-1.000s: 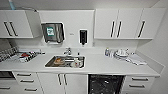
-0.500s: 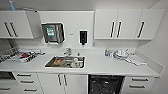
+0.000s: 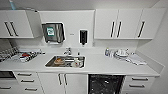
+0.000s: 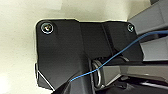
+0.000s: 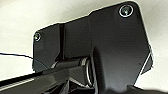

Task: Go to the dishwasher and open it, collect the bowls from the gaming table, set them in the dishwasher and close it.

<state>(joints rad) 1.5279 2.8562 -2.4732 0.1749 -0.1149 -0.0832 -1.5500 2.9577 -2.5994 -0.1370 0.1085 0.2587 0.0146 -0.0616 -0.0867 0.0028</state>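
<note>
One dishwasher [image 3: 106, 84]: sitting under bench [image 3: 105, 68], right of sink [image 3: 65, 61], dark inside showing.
Sink: holding dishes.
Wall cabinets [image 3: 118, 24]: hanging above.
Tools: spread or pressed together, not discernible.

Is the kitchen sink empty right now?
No: in the head view the sink set into the white countertop holds several items, among them something orange-brown and something pale.

One dishwasher [image 3: 106, 84], one sink [image 3: 65, 61], one dish rack [image 3: 15, 55].
</note>
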